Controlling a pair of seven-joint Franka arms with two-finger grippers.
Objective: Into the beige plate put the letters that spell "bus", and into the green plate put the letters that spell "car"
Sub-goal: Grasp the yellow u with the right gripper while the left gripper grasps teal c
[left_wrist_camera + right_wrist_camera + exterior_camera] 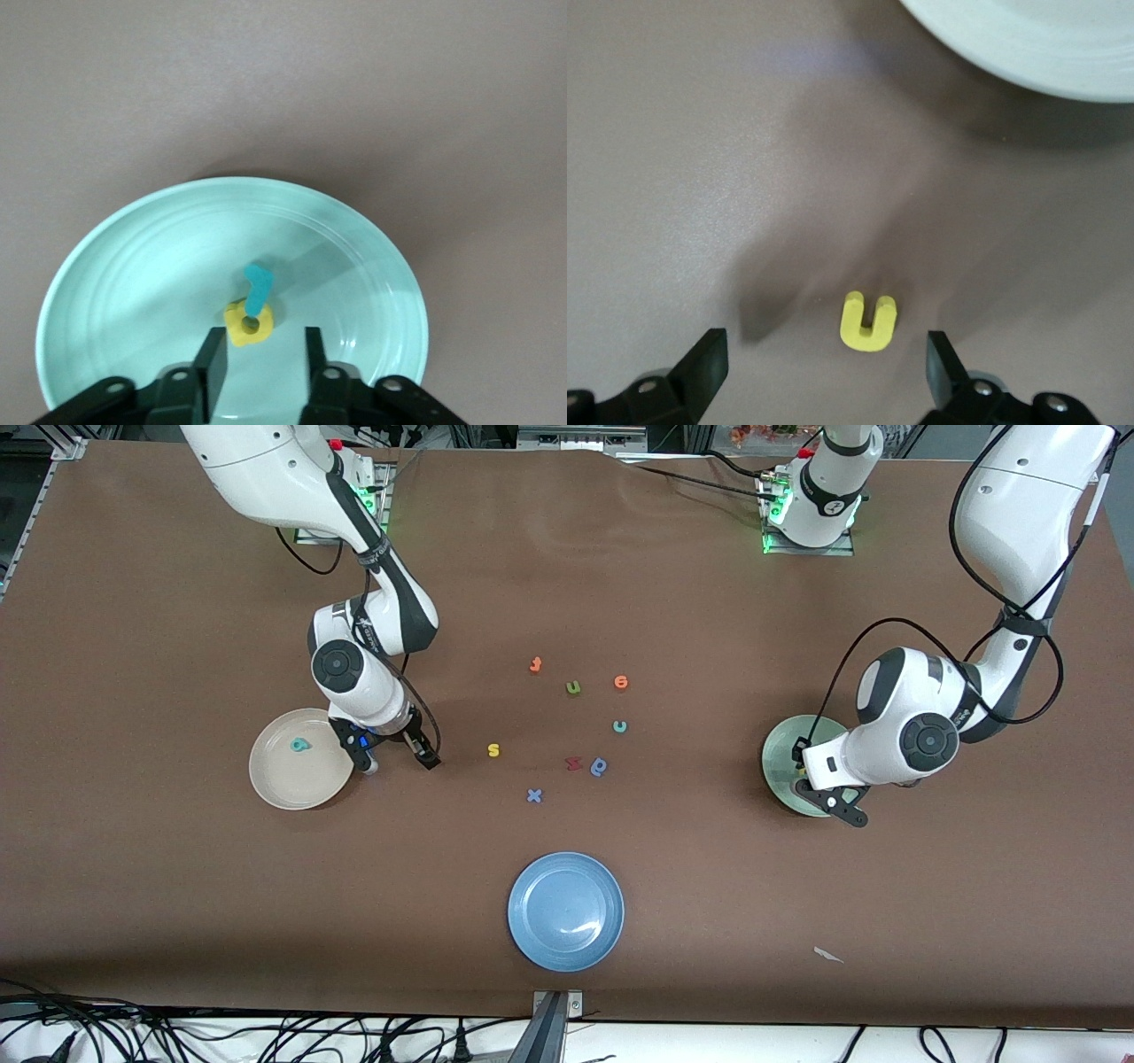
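I am counting three plates on the brown tabletop (177, 886): a glossy cream-beige plate (292, 786) toward the right arm's end, a pale mint-green plate (159, 266) toward the left arm's end, and a blue plate (566, 911) nearest the front camera.

The beige plate is holding one teal foam "b" (300, 745). In the green plate I am seeing two letters touching: a teal "r" (259, 288) overlapping a yellow "a" (248, 325).

The left gripper (260, 350) is hovering over that pair, its fingers apart and holding nothing.

The right gripper (824, 354) is hanging just beside the beige plate with fingers spread wide around a yellow foam "u" (869, 322), which appears to be lying on the tabletop.

Between the plates, a yellow "s" (493, 750), a teal "c" (620, 726) and six other small letters are lying loose.
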